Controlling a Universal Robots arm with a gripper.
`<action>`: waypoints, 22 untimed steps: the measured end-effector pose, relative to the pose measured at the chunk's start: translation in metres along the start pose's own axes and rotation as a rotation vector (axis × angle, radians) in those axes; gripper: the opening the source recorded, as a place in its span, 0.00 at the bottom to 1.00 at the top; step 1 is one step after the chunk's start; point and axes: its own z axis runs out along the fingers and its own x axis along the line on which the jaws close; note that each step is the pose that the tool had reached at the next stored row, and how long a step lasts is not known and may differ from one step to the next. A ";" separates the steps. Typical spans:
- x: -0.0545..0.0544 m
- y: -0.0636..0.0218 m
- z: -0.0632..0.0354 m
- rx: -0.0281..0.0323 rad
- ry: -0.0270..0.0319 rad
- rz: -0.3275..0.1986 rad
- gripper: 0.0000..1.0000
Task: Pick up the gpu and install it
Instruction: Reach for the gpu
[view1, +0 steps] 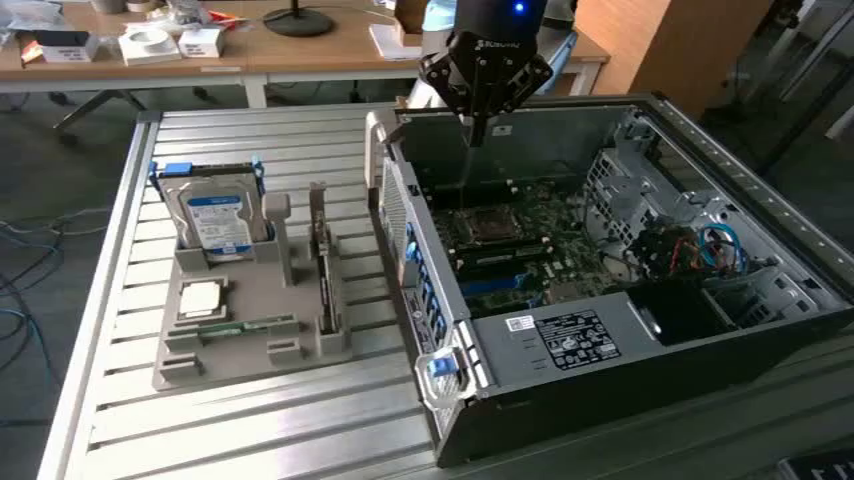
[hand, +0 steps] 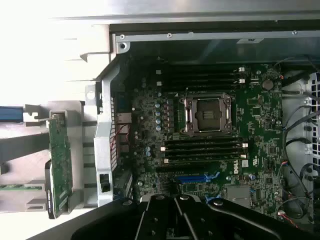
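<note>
The gpu (view1: 324, 265), a thin dark green card with a silvery end bracket, stands on edge in a slot of the grey holder (view1: 227, 355) on the table, on the exterior view's left of the open computer case (view1: 561, 335). In the wrist view the gpu (hand: 60, 162) stands outside the case wall. My gripper (view1: 477, 138) hangs shut and empty above the far end of the case, over the motherboard (view1: 534, 240), well away from the card. The wrist view looks down on the motherboard (hand: 250, 115) and its blue slot (hand: 197, 177), with my gripper (hand: 175, 199) at the picture's edge.
The holder also carries a silver hard drive (view1: 218, 215) with a blue-white label, a square processor chip (view1: 200, 298) and a small memory stick (view1: 247, 326). Coloured cables (view1: 714, 245) lie inside the case. A desk with boxes (view1: 147, 45) stands behind the slatted metal table (view1: 267, 430).
</note>
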 end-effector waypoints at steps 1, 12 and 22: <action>0.000 0.0000 0.0000 0.0000 0.0000 0.000 0.11; 0.000 0.0000 0.0000 0.0000 0.0000 0.000 0.11; 0.012 -0.0008 0.0002 0.0000 0.0001 0.000 0.11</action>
